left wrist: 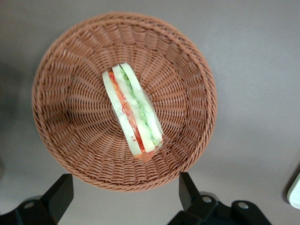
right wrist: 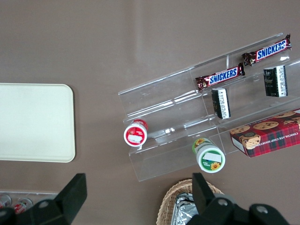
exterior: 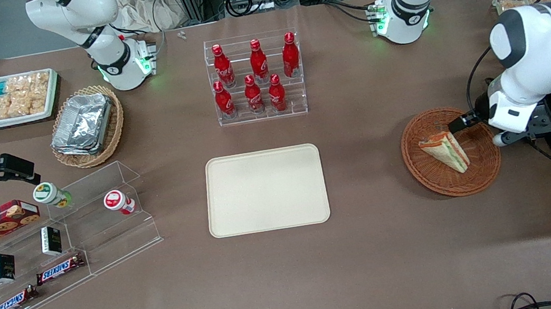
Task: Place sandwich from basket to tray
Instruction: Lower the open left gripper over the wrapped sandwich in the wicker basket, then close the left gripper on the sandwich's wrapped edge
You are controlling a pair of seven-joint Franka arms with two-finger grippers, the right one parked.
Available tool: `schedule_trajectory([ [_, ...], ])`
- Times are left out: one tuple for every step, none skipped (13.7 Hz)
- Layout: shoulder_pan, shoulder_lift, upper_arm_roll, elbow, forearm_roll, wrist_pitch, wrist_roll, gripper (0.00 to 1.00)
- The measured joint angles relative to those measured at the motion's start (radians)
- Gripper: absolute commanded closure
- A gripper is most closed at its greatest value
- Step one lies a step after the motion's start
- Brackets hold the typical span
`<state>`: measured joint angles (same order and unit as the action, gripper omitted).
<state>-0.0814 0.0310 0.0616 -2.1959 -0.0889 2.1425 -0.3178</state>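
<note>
Sandwich (exterior: 445,152): lying in the round basket (exterior: 485,173), on its side, filling layers showing; nothing is touching it.

Basket: sitting on the brown table (exterior: 374,258) toward the working arm's end.

Tray (exterior: 266,190): lying flat mid-table, well apart from the basket, carrying nothing.

Gripper (left wrist: 125,193): hovering above the basket, its fingers (left wrist: 188,187) standing wide apart and gripping nothing.

Bottles (exterior: 254,75): six red ones standing in a clear rack, farther from the front camera than the tray.

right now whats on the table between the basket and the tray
Nothing: the front view shows bare brown table between the basket and the tray. The gripper hovers open above the basket.
</note>
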Motion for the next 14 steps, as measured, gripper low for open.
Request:
schedule_trajectory([
  [-0.004,0.015,-0.001,-0.001,0.000,0.012,-0.035,0.00],
  [-0.006,0.033,-0.002,-0.001,0.000,0.029,-0.067,0.00],
  [-0.007,0.055,-0.003,-0.003,0.000,0.046,-0.092,0.00],
  [-0.007,0.077,-0.003,-0.007,0.000,0.068,-0.110,0.00],
  [-0.007,0.100,-0.003,-0.011,0.000,0.090,-0.124,0.00],
  [-0.007,0.123,-0.003,-0.014,0.000,0.110,-0.134,0.00],
  [-0.007,0.141,-0.003,-0.015,0.000,0.128,-0.143,0.00],
  [-0.007,0.157,-0.003,-0.019,0.000,0.150,-0.155,0.00],
  [-0.007,0.171,-0.003,-0.026,0.000,0.175,-0.166,0.00],
  [-0.008,0.184,-0.003,-0.033,0.000,0.197,-0.170,0.00],
  [-0.008,0.198,-0.003,-0.039,0.000,0.218,-0.173,0.01],
  [-0.008,0.211,-0.003,-0.044,0.000,0.235,-0.174,0.04],
  [-0.008,0.222,-0.003,-0.046,0.000,0.244,-0.175,0.13],
  [-0.008,0.230,-0.003,-0.046,0.000,0.250,-0.176,0.29],
])
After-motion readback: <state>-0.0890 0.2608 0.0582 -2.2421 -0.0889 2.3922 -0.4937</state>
